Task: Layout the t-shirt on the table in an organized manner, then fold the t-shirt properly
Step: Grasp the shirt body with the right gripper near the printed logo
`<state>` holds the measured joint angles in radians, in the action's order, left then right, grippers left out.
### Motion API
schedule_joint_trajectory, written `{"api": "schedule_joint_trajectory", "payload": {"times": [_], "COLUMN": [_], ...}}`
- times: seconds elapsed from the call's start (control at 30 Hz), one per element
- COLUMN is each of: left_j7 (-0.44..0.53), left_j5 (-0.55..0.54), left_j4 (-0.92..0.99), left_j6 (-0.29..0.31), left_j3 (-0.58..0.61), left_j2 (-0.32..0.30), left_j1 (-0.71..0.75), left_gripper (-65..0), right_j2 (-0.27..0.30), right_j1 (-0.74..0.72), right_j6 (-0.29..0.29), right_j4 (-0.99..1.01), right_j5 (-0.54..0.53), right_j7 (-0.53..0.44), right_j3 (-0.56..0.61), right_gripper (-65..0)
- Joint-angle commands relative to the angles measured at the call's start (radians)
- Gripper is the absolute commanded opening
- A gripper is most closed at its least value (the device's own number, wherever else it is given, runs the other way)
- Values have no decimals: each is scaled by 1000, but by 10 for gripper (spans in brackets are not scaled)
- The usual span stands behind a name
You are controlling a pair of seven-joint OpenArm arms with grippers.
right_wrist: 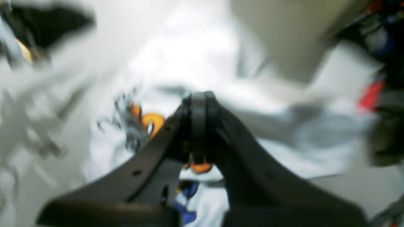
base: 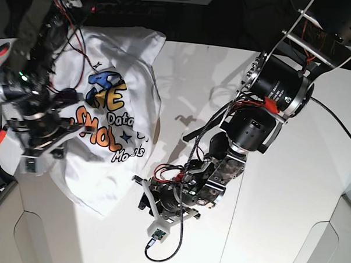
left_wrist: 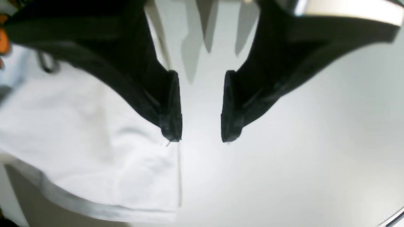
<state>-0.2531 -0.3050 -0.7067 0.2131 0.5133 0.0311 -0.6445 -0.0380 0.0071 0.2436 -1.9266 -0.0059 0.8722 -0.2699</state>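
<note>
The white t-shirt [base: 121, 114] lies crumpled on the left part of the white table [base: 289, 189], its colourful print facing up. My right gripper [base: 61, 135] hovers over the shirt's left side. In the right wrist view its fingertips [right_wrist: 199, 99] are pressed together, shut, above the print [right_wrist: 151, 121]; blur hides whether any cloth is pinched. My left gripper [left_wrist: 200, 140] stands open just above the table [left_wrist: 300, 142]. Its left finger [left_wrist: 172, 123] is at the edge of the t-shirt [left_wrist: 79, 142], and only bare table shows between the jaws. In the base view this left gripper [base: 139, 194] sits by the shirt's lower right edge.
A thin dark seam [base: 234, 198] crosses the table right of the left arm. A black cable [base: 173, 248] loops below the left wrist. The bulky left arm joints [base: 276, 86] reach over the table's middle. Dark clutter lies beyond the far edge.
</note>
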Motion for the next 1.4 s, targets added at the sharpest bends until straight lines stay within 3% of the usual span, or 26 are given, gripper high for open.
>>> {"api": "schedule_joint_trajectory", "payload": {"times": [0.0, 0.1, 0.2, 0.37, 0.53, 0.8, 0.93, 1.1, 1.37], "left_j7": [22, 16, 7, 10, -32, -66, -89, -101, -109], "left_j5": [-5, -10, -20, -20, -31, -193, -267, -311, -305], "left_j4": [-13, 6, 49, 115, 117, 117, 117, 117, 117], "left_j6": [-13, -48, -48, -32, 4, 98, 152, 201, 203], "left_j3": [-3, -3, -3, -3, -3, -3, -3, -3, -3], "left_j2": [19, 46, 77, 93, 58, -57, -95, -118, -117], "left_j1": [-37, -40, -39, -39, -36, -36, -36, -33, -7], "left_gripper": [-405, -405, -405, -405, -404, -404, -404, -404, -404], "right_j2": [8, 8, 23, 58, 90, 90, 90, 91, 92], "right_j1": [-26, -58, -65, -59, -15, 38, 39, 40, 40], "right_j6": [-18, -50, -49, -6, 10, 16, 55, 106, 158], "right_j4": [42, 225, 365, 512, 541, 541, 541, 541, 541], "right_j5": [29, 121, 148, 147, 145, 145, 143, 120, 115], "right_j7": [-22, 19, 91, 153, 184, 215, 232, 240, 250], "right_j3": [14, 38, 40, 74, 203, 426, 502, 604, 742], "right_gripper": [-650, -650, -650, -650, -650, -650, -650, -650, -650]}}
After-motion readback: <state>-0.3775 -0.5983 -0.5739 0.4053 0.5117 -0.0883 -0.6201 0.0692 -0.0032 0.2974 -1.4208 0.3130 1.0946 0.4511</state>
